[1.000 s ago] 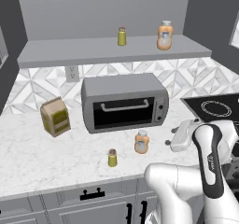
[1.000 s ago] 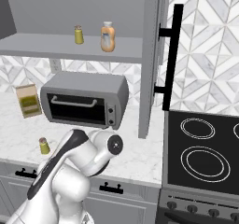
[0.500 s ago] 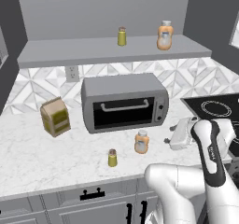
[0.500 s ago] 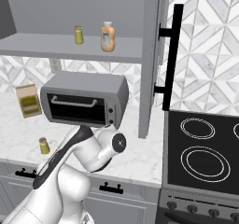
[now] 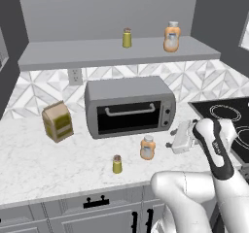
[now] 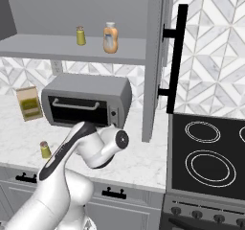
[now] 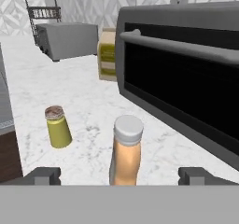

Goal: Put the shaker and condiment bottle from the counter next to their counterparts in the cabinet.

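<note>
The condiment bottle (image 5: 147, 147), orange with a whitish cap, stands on the marble counter (image 5: 44, 164) in front of the toaster oven. The small yellow-green shaker (image 5: 116, 164) stands to its left, nearer the counter edge. My gripper (image 5: 171, 138) hovers low just right of the bottle, open. In the hand view the bottle (image 7: 126, 150) rises close ahead, centred between my two spread fingertips (image 7: 44, 175), with the shaker (image 7: 58, 126) off to the left. Their counterparts, a shaker (image 5: 127, 38) and a bottle (image 5: 170, 36), stand on the cabinet shelf (image 5: 97, 57) above.
A grey toaster oven (image 5: 129, 107) sits right behind the bottle. A tan and green box (image 5: 57, 121) stands at its left. The stove (image 6: 210, 152) lies to the right. The cabinet door with a black handle (image 6: 174, 56) hangs open beside the shelf.
My hand has slid a little left along the counter toward the orange bottle, jaws still wide. The bottle and the shaker have not moved.
</note>
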Motion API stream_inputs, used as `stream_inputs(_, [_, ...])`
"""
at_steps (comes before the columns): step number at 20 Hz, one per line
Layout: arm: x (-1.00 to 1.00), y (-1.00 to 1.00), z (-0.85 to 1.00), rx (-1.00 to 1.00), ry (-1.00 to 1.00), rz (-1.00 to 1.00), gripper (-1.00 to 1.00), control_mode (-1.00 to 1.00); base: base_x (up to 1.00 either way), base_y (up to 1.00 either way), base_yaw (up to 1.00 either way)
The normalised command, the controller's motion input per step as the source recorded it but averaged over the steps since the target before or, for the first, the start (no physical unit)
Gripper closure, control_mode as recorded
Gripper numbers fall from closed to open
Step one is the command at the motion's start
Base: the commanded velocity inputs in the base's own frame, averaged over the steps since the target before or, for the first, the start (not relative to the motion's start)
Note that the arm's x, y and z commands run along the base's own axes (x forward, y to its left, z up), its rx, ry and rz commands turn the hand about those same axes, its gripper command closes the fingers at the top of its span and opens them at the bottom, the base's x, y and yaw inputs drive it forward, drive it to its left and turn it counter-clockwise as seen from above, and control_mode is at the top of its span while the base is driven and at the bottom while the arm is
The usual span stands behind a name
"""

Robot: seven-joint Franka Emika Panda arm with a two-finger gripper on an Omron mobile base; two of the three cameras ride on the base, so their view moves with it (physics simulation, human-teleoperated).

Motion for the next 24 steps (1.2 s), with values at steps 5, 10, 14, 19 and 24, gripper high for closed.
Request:
stream_inputs(5, [0.09, 0.55, -0.44, -0.02, -0.01, -0.05, -1.0, -1.0, 0.0, 0.0, 0.0])
stream_inputs(10, [0.09, 0.56, -0.54, -0.03, 0.0, -0.06, -1.0, -1.0, 0.0, 0.0, 0.0])
stream_inputs(14, [0.05, 0.51, -0.61, -0.03, 0.0, -0.05, -1.0, -1.0, 0.0, 0.0, 0.0])
stream_inputs(19, [0.02, 0.49, -0.63, -0.03, 0.0, -0.05, -1.0, -1.0, 0.0, 0.0, 0.0])
stream_inputs(24, [0.01, 0.43, -0.62, -0.02, 0.0, -0.05, -1.0, -1.0, 0.0, 0.0, 0.0])
